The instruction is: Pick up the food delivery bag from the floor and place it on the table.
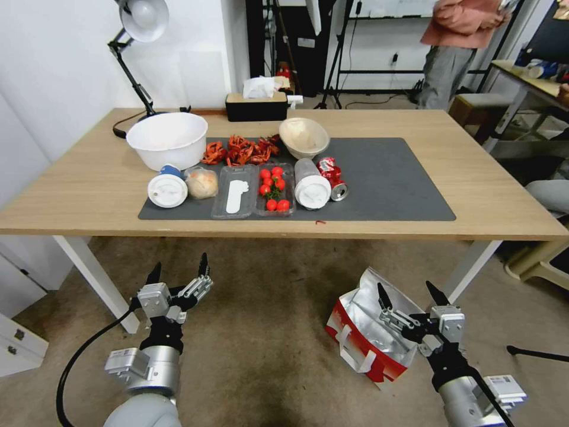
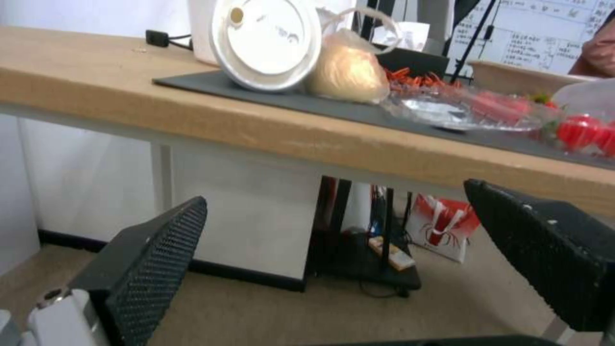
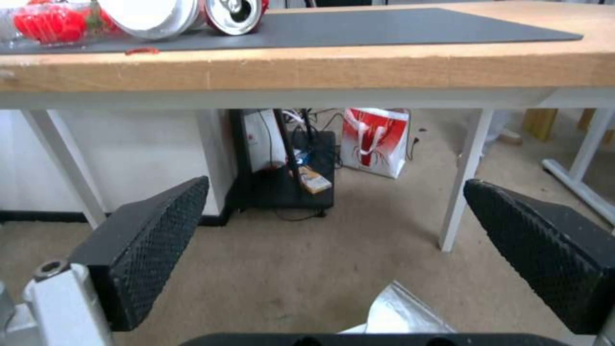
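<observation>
The food delivery bag (image 1: 363, 332) lies tipped on the floor (image 1: 267, 344) at the right, just in front of the table (image 1: 486, 184). Its silver foil lining faces up, and its red side and white strap handles face me. My right gripper (image 1: 409, 292) hovers open directly over the bag's foil mouth, touching nothing. In the right wrist view a corner of the bag's foil (image 3: 397, 312) shows below the open right gripper (image 3: 338, 182). Left of the bag, my left gripper (image 1: 179, 267) is held open above bare floor, also seen as the left gripper (image 2: 336, 194) below the table edge.
The dark grey mat (image 1: 391, 178) carries a white bowl (image 1: 168, 139), lidded cups, tomatoes (image 1: 274, 188) and a can (image 1: 332, 178). A white table leg (image 1: 468, 267) stands close behind the bag. Another red-and-white bag (image 3: 375, 142) sits far under the table. A white drawer unit (image 1: 18, 344) stands left.
</observation>
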Available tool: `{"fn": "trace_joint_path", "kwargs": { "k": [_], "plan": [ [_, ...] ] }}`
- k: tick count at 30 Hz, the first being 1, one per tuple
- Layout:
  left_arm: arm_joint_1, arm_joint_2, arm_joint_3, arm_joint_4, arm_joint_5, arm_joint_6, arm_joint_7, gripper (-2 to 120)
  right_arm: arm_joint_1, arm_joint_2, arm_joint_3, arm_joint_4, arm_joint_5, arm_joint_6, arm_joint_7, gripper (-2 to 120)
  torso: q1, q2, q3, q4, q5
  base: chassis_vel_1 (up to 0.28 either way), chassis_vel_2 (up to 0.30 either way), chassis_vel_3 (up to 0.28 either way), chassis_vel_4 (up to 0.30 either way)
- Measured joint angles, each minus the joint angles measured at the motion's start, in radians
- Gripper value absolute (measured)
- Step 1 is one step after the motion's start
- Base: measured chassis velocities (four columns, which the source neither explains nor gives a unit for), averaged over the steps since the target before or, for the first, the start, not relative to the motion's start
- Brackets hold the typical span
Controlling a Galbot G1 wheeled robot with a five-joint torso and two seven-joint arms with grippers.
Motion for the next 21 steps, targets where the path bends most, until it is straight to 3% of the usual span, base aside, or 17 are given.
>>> {"fn": "trace_joint_path", "kwargs": {
  "k": [21],
  "plan": [
    [0.011, -0.011, -0.002, -0.006, 0.004, -0.008, -0.002, 100, -0.001, -0.006, -0.003, 0.0, -0.001, 0.0, -0.003, 100, -0.037, -0.091, -0.054, 0.0, 0.0, 0.0, 0.0, 0.0, 0.0]
  ]
}}
